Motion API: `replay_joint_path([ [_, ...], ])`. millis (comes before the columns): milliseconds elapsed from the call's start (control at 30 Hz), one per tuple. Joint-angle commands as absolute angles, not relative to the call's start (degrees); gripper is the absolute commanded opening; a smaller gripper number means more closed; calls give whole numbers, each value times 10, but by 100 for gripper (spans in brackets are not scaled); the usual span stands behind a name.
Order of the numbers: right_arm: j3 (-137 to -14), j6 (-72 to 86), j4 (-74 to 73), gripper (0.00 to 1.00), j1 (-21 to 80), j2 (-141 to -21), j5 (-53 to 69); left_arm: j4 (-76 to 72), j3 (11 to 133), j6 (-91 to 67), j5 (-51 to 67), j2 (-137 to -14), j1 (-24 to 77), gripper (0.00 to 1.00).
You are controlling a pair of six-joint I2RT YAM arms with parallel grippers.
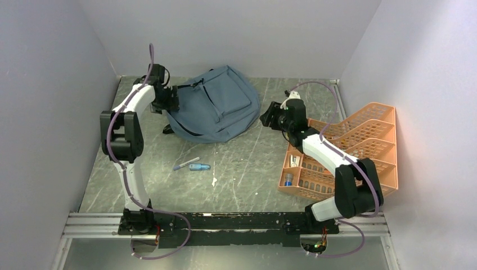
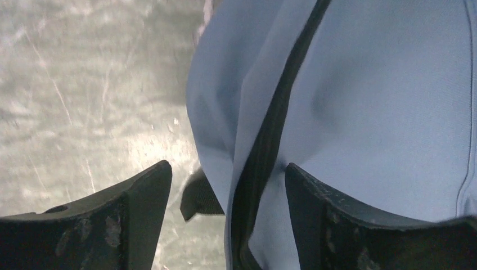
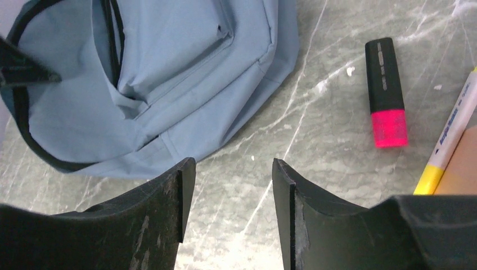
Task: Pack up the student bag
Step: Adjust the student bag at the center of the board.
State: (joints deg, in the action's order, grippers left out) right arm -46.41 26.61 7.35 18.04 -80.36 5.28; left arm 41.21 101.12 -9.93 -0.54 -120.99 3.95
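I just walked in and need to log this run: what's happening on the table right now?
The student bag lies flat at the back of the table. The left arm holds its jaws open over the bag's left edge, by the black zip, not closed on it. The right arm hovers beside the bag, jaws open and empty, near a pink highlighter. A pen lies loose mid-table; an orange tray sits at right.

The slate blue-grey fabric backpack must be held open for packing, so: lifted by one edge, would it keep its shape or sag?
Probably sag: the slate blue-grey fabric backpack lies flattened on the grey marbled table, creased around its front pocket. It looks nearly empty, so likely light for its size. Pushed, the soft cloth may bunch up rather than slide whole.
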Motion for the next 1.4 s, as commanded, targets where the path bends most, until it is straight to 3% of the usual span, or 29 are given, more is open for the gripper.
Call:
replay_joint_path([
  [0, -518, 246, 74, 57, 177, -843, 44, 355, 925, -164, -16, -1118, 40, 79],
  [133, -573, 236, 75, 67, 177, -908, 60, 328, 826, -218, -13, -1057, 40, 80],
  [333, -691, 207, 64, 69, 176, -1009, 65, 271, 711, -260, 34, -996, 40, 79],
  [667, -899, 160, 4, 65, 177, -1196, 108, 244, 668, -261, 73, -1001, 40, 70],
  [867, -970, 142, -33, 60, 177, -1252, 136, 259, 689, -247, 61, -1024, 40, 56],
  [967, -974, 141, -39, 51, 177, -1260, 156, 264, 705, -242, 57, -1036, 40, 50],
  [1167, -916, 152, -22, 20, 177, -1235, 186, 278, 755, -229, 42, -1071, 39, 39],
  [1367, -816, 174, 20, 1, 176, -1180, 221, 284, 810, -217, 40, -1108, 26, 36],
])
